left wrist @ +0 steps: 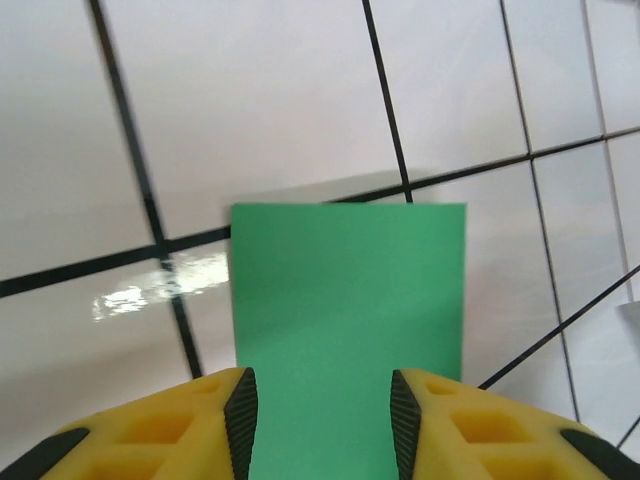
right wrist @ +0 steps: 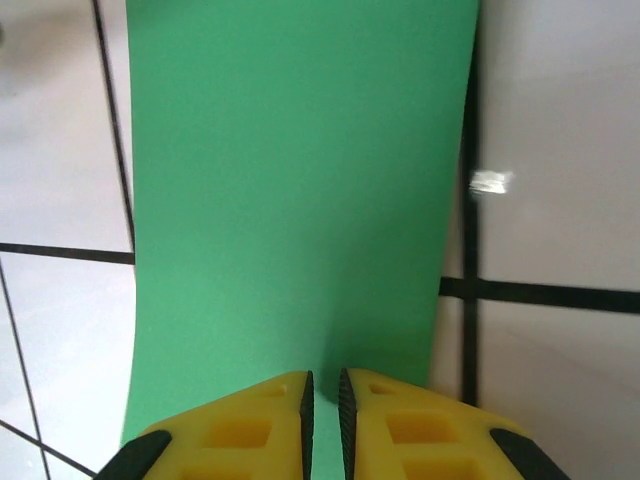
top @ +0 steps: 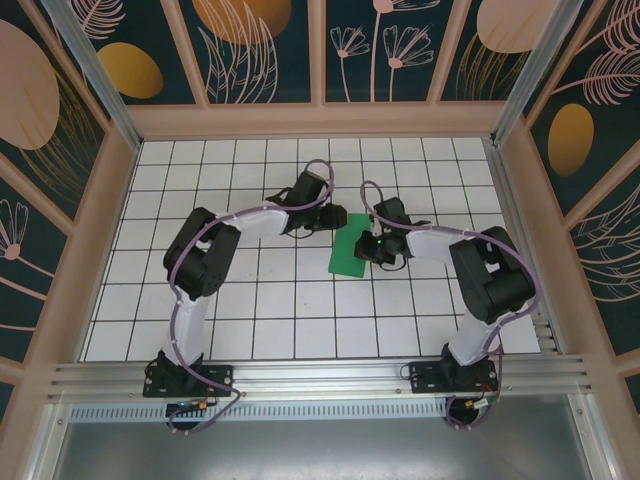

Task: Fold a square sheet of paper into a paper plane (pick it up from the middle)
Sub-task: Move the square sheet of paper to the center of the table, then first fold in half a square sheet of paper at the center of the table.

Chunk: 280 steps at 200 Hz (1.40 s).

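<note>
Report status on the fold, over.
Left fingers open, green paper below them. Right fingers slightly open on its edge. Paper a narrow rectangle between both arms. Nothing blocking.

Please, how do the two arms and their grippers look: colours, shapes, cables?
Both the left arm and the right arm have bulky black joints joined by white links, with a lilac cable looping along each. The left gripper and the right gripper have yellow plastic fingers with hollow recesses and black ridged pads on the inner faces.
</note>
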{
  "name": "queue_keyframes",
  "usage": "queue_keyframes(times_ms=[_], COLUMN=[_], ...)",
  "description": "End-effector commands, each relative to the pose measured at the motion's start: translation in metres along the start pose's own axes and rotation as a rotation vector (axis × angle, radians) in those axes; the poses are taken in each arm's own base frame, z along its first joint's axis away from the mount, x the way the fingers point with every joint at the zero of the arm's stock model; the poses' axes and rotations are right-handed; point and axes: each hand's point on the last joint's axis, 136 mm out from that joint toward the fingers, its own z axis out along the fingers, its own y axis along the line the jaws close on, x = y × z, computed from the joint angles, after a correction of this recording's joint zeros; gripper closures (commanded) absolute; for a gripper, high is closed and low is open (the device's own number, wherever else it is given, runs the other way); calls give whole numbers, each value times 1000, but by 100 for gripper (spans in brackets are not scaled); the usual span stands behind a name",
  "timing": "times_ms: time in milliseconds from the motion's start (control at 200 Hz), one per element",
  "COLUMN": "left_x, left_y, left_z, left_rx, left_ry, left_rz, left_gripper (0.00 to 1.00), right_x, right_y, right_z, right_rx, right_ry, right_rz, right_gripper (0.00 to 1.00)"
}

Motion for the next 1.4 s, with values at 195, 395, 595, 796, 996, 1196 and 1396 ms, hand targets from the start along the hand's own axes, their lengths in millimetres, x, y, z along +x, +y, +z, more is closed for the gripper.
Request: queue_keyframes(times_ms=[195,395,595,796,996,1196,1396], left_x=[13,26,42,52,53,52,43], left_y=[-13,0,20,35,41,38,20], left_z=[-9,3,19,26,26,25,16], left_rx=[227,204,108,36,3,11,70], left_ry=[13,41,83,110,112,113,91], left_rz=[-94,-124,-114,-103,-95,-89,-76], left_gripper=[62,73,78,81,82,82,81], right_x=[-7,-12,-25,-42,-59,-69,-63], right_y=[20,26,36,37,23,12,8], right_z=[12,7,-5,-10,-5,3,10], right_rx=[-64,-95,-153,-163,-127,-110,-119], right_ry=[7,-12,-57,-98,-124,-125,-104], right_rz=[-59,-53,-46,-36,-13,-1,11], right_gripper=[83,83,83,84,84,84,84])
